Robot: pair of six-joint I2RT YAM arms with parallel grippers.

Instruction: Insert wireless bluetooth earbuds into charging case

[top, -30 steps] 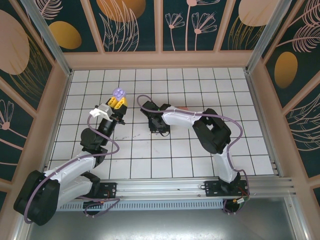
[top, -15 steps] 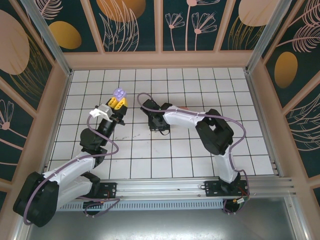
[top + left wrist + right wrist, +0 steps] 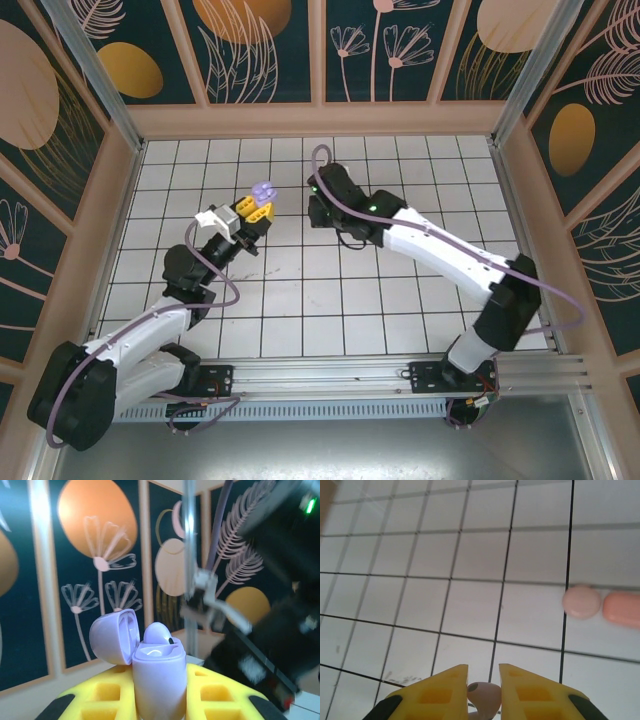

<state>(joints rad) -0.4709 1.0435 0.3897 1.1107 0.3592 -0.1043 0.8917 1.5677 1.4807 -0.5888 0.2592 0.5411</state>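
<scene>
Jaws of the right gripper stand narrow, pinching a small pinkish-mauve earbud between yellow pads at bottom centre of the right wrist view. Left gripper clamps a lilac charging case upright, its lid swung open to the left and a second bud seated in its mouth. In the top view the case sits upper centre-left, at the tips of the left gripper. On the white tiled floor lie a pink round piece and a salmon oblong piece, side by side.

Charging case is glossy lilac plastic; tiled table looks smooth.
</scene>
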